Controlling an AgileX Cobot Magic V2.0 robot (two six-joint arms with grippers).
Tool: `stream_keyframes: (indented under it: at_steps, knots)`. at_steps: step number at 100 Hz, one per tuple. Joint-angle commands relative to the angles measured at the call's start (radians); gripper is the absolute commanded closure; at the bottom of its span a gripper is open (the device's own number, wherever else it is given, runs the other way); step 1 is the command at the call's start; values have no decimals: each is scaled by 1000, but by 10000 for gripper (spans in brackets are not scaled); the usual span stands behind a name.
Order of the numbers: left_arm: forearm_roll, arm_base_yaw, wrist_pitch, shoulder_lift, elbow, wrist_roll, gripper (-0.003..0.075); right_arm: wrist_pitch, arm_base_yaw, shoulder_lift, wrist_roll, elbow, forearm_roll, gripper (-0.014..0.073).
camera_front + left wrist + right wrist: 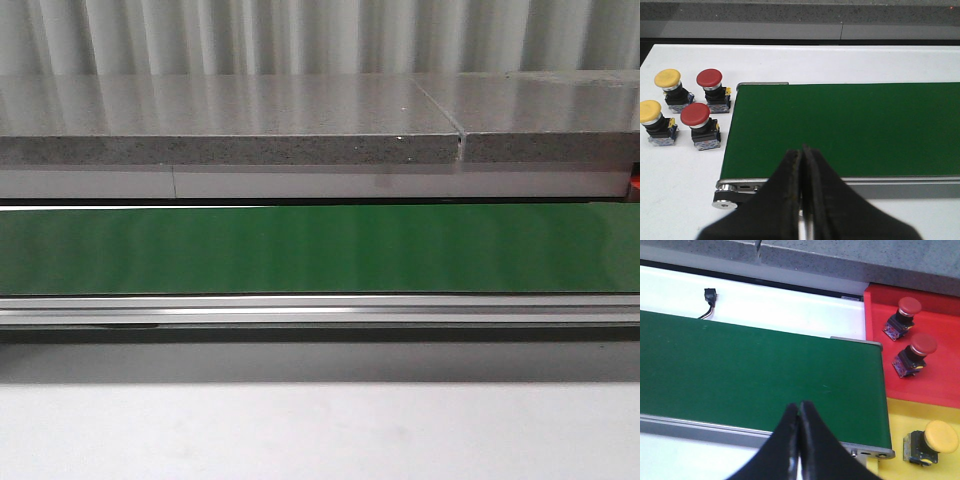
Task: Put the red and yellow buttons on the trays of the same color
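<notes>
Factory-style test bench, green conveyor belt (320,250), grey stone ledge (230,130)

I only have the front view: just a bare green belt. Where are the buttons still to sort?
Observer: Beside the belt's left end, four wait on the white table: two yellow buttons and two red buttons.
Operator: Any sorted?
Observer: Yes. The red tray holds two red-capped ones; the yellow tray holds one yellow.
Operator: Grippers?
Observer: The left gripper and right gripper are both shut, holding nothing, over the belt's near edge.
</notes>
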Motion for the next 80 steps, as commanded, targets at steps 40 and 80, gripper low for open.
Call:
stream_keyframes:
  at_steps: [40, 80]
  knots:
    - [-9, -7, -72, 1, -26, 0, 740, -69, 2, -5, -10, -24, -11, 662]
    - [-7, -7, -73, 1, -26, 0, 596, -69, 2, -5, -10, -24, -11, 662]
